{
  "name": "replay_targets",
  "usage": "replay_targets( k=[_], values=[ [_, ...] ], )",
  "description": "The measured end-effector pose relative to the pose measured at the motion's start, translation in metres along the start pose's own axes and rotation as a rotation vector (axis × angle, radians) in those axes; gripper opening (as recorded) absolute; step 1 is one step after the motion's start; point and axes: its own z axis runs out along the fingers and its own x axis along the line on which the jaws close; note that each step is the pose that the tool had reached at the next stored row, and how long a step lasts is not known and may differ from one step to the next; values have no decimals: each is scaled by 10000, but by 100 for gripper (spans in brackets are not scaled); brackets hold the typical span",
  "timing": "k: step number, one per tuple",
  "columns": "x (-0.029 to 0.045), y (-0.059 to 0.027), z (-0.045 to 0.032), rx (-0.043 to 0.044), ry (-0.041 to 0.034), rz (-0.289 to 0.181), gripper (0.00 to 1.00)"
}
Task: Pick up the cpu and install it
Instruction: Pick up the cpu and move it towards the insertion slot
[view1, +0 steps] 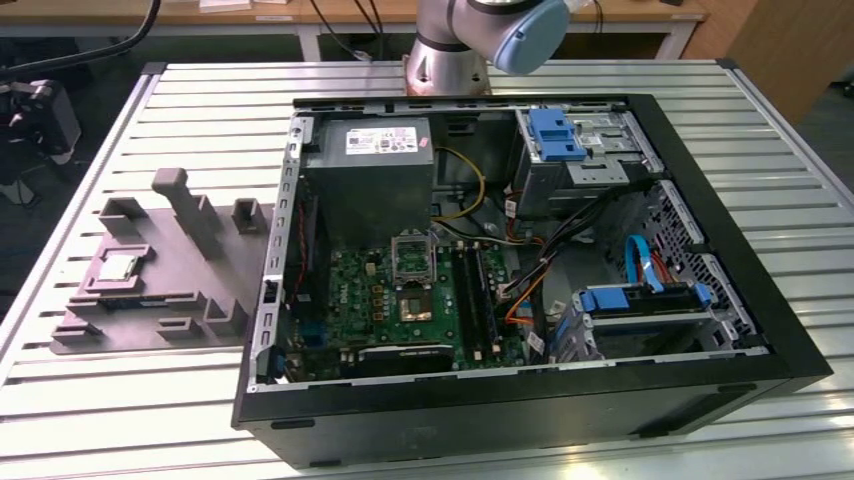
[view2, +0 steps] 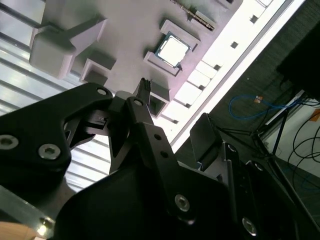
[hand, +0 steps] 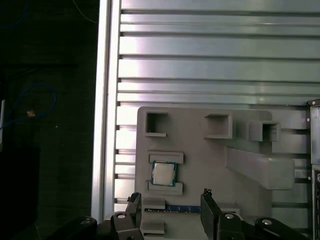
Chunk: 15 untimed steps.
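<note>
The cpu (hand: 163, 174), a small silvery square with a green rim, lies flat in a recess of the grey holder block (hand: 200, 140). It also shows in the second wrist view (view2: 174, 50) and at the exterior view's left (view1: 120, 265). My gripper (hand: 170, 196) hangs above the block, open, with nothing between its black fingers (hand: 206, 195). The cpu sits just beyond the fingertips, roughly in line with the gap. In the motherboard (view1: 387, 300) inside the open computer case (view1: 534, 400), the dark square socket (view1: 410, 300) stands uncovered.
The holder block has raised posts and a tall slanted fin (view1: 187, 205). A grey power supply box (view1: 367, 165), cables (view1: 534, 270) and blue drive brackets (view1: 641, 300) fill the case. The slatted metal table's edge (hand: 104, 125) runs close beside the block.
</note>
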Motion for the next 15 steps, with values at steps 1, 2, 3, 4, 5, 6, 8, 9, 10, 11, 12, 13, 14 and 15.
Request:
replay_targets(
  k=[1,2,3,4,5,6,8,9,10,11,12,13,14,15],
  values=[
    [0,0,0,1,0,0,59],
    [-1,-1,0,1,0,-1,59],
    [-1,-1,0,1,0,-1,59],
    [-1,-1,0,1,0,-1,59],
    [-1,-1,0,1,0,-1,59],
    [-1,-1,0,1,0,-1,59],
    [-1,-1,1,1,-1,-1,60],
    [-1,-1,1,1,0,-1,65],
    [-1,-1,1,1,-1,-1,65],
    [-1,-1,1,1,0,-1,65],
    [-1,-1,1,1,-1,-1,72],
    [-1,-1,1,2,-1,-1,72],
    [-1,-1,1,2,0,-1,72],
    [-1,-1,1,2,-1,-1,72]
  ],
)
